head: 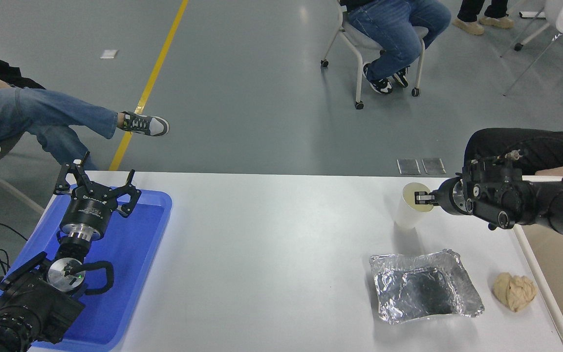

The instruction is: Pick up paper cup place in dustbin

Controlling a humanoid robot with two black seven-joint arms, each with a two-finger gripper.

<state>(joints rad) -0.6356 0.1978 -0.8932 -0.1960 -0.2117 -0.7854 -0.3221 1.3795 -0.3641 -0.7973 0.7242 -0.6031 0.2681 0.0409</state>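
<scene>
Right gripper [419, 198] of mine is pinched on the paper cup's [410, 213] rim wall, cup tilted at the white table's [271, 244] far right, near the dustbin [548, 293]. Light, thin and crushable, I judge, so a gentle rim hold suits it.

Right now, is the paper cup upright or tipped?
Tipped slightly: the paper cup leans, mouth toward the right gripper, which pinches its rim. Whether its base is off the table, I cannot tell.

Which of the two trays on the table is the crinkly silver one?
The foil tray, right of centre, beside the tan paper ball. The other, the blue tray at the left, is smooth plastic.
</scene>
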